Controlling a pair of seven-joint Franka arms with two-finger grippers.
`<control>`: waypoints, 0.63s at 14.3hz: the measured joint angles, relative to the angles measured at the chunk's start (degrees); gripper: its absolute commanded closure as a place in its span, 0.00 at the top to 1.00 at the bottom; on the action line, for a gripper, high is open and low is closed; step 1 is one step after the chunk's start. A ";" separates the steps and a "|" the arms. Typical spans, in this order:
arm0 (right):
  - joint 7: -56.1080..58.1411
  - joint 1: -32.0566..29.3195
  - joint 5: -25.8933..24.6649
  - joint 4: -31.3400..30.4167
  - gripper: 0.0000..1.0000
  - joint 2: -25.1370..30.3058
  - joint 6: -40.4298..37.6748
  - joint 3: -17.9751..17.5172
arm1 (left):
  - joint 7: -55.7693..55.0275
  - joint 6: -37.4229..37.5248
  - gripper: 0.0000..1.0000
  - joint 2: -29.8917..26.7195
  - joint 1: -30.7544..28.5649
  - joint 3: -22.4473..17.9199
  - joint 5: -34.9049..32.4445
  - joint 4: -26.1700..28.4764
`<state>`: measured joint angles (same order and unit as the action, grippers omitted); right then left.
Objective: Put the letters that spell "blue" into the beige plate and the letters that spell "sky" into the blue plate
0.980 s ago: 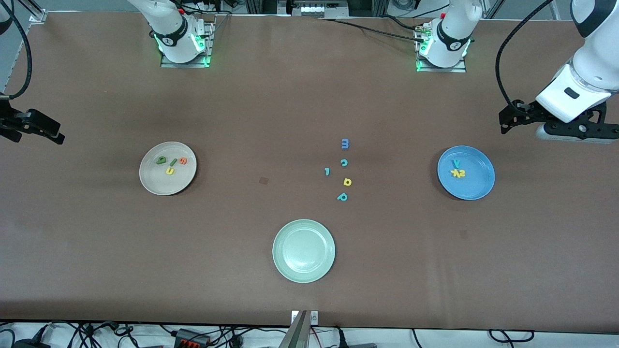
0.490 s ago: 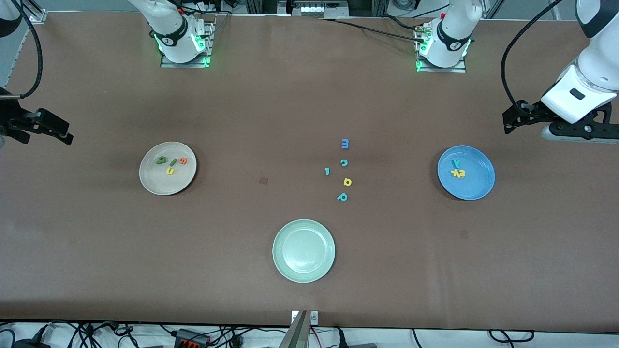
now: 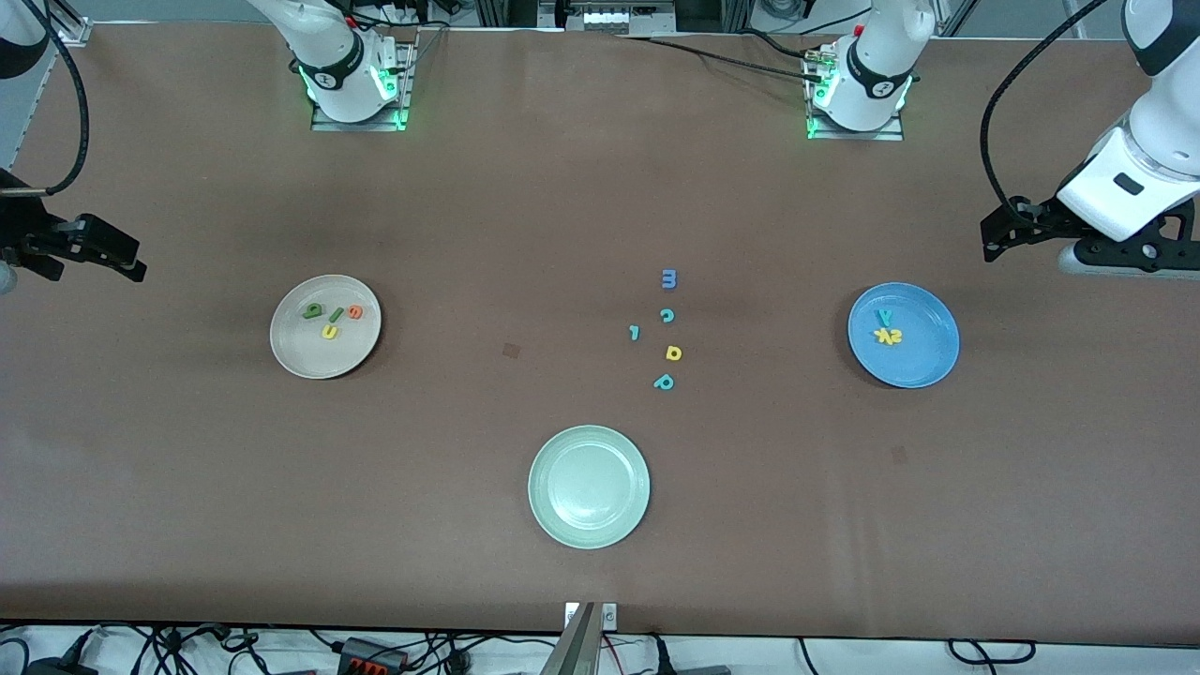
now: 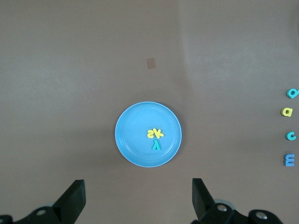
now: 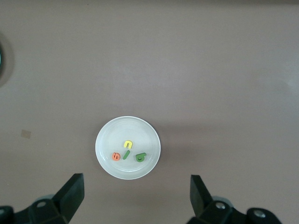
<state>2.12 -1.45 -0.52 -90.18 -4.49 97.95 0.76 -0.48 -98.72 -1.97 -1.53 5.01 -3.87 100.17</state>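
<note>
The beige plate [image 3: 291,352] [image 5: 106,163] holds the letters that spell "blue": green b [image 3: 312,310], green l [image 3: 335,314], orange e [image 3: 355,312] and yellow u [image 3: 330,331]. The blue plate [image 3: 923,366] [image 4: 133,151] holds the letters that spell "sky": teal y [image 3: 884,318] [image 4: 156,145] and yellow s and k [image 3: 888,336] [image 4: 155,134] touching each other. My left gripper [image 3: 1087,246] [image 4: 138,198] hangs open and empty over bare table just off the blue plate. My right gripper [image 3: 66,248] [image 5: 135,196] hangs open and empty over bare table just off the beige plate.
A pale green plate [image 3: 589,534] sits nearest the front camera, mid-table. Loose letters lie between the plates: blue m [image 3: 668,278] [image 4: 289,159], teal c [image 3: 667,316] [image 4: 291,136], a small teal piece [image 3: 635,332], a yellow a-like letter [image 3: 673,352] [image 4: 287,112] and teal p [image 3: 664,382] [image 4: 293,93].
Both grippers have drifted slightly, the left toward its end of the table and the right toward the middle. Plates and letters have not moved.
</note>
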 measured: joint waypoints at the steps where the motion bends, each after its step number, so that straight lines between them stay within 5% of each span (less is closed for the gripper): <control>1: 0.00 0.35 0.00 0.00 1.00 -0.02 0.00 0.30 | -0.63 0.00 1.00 0.00 -0.06 -0.06 0.00 0.00; 9: 0.05 0.84 -0.02 0.02 1.00 0.37 -2.15 0.81 | -5.63 -0.65 1.00 -0.12 -2.32 0.27 1.21 -0.01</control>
<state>2.18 -0.60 -0.54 -90.16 -4.12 95.79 1.57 -6.12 -99.37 -2.08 -3.85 5.28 -2.66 100.16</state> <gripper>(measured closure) 0.000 0.000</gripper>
